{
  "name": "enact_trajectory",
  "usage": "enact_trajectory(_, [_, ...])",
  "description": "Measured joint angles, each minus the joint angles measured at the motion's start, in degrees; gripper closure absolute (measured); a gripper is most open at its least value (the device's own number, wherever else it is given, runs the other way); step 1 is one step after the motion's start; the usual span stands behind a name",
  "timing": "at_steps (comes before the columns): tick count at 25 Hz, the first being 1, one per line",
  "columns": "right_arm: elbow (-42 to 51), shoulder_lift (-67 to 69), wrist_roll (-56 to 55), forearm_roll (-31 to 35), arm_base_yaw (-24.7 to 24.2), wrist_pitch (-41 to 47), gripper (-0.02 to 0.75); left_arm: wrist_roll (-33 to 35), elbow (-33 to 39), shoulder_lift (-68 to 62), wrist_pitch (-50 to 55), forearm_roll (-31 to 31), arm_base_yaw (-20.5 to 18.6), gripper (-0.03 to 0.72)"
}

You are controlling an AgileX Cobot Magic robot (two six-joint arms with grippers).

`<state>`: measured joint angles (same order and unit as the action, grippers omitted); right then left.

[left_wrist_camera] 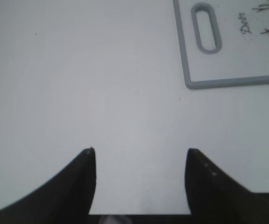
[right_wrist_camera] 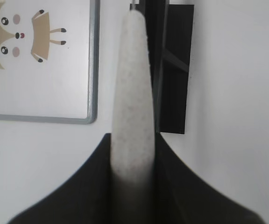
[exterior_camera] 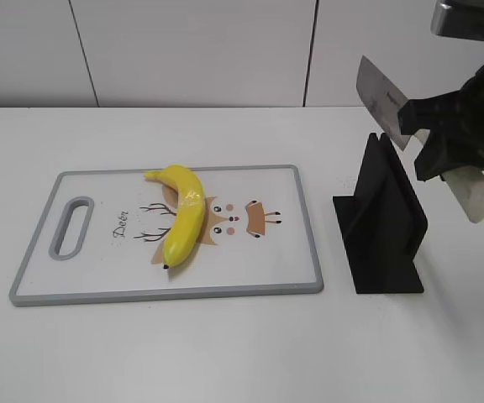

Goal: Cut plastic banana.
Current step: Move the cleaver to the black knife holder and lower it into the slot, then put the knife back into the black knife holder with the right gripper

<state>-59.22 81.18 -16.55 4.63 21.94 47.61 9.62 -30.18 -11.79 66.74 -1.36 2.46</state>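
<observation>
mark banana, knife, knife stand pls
plastic banana (exterior_camera: 185, 217), exterior view, middle of its yellow body
knife (exterior_camera: 380, 94), exterior view, flat of the blade above the right gripper
knife stand (exterior_camera: 386, 225), exterior view, side face of the black upright

grey-rimmed cutting board (exterior_camera: 309, 243), black knife stand (exterior_camera: 385, 227)

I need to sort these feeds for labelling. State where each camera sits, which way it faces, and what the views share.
Exterior: in front, raised, looking down at a slant on the table, the banana on the board, the stand and the right gripper holding the knife.
Left wrist: looks down past the open left gripper at bare table and the board's handle corner.
Right wrist: looks down along the gripped knife handle.
All three show the board.
</observation>
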Motion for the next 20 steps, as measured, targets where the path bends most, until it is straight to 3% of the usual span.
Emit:
enact_trajectory(5, [0.0,-0.1,-2.5,-1.0,0.0,-0.7,0.57,0.0,0.4,11.2,0.2,0.0,0.0,0.122])
enact_trajectory(20, [0.3,1.3,-3.0,-3.2,0.0,-1.1,0.571,-0.1,2.2,12.1,-4.3,0.1,0.0,0.175])
